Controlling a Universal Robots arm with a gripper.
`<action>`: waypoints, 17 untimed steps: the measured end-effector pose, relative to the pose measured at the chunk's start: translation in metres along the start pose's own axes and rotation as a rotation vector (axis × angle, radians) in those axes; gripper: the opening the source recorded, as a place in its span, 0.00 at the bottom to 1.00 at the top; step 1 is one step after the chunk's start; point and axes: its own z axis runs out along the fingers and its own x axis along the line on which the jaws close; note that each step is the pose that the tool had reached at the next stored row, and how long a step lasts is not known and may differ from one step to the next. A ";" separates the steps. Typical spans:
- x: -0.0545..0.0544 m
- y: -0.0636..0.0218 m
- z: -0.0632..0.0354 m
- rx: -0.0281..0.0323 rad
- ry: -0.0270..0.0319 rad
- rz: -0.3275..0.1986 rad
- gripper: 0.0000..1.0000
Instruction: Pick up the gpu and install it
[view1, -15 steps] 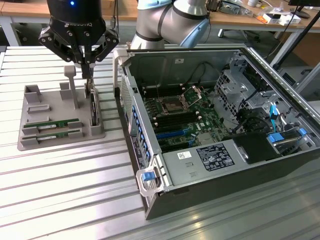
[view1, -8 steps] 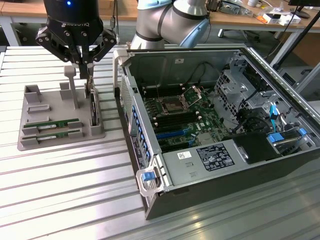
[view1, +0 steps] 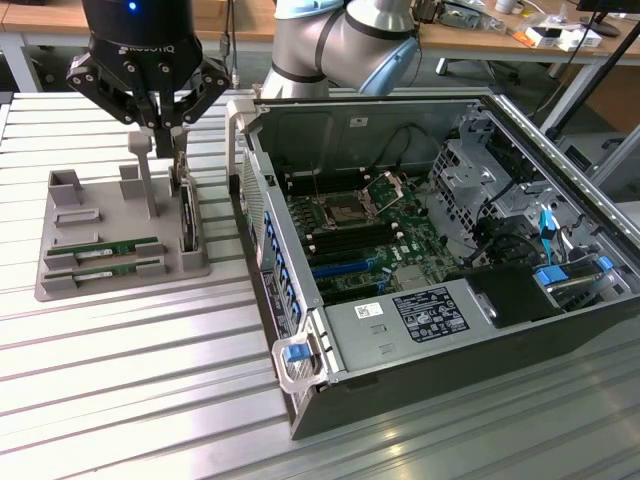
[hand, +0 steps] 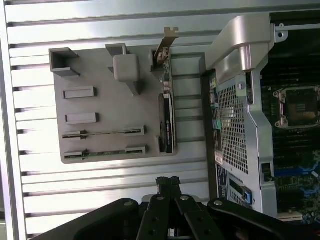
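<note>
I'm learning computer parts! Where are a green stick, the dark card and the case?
Green stick (view1: 120, 245): exterior view, middle of the farther stick's board.
Dark card (hand: 167, 122): wrist view, middle of its top edge.
Case (view1: 420, 380): exterior view, its near side wall.

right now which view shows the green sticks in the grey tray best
The exterior view: the green sticks show their green faces and pale labels in the grey tray. The wrist view looks down on their edges, so they are thin lines.
</note>
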 end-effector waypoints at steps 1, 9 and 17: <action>0.000 0.0000 0.0000 0.0000 0.0000 0.000 0.10; 0.005 -0.0003 -0.0002 0.0000 0.0001 0.000 0.10; 0.008 -0.0006 -0.0003 0.0001 0.0001 0.000 0.10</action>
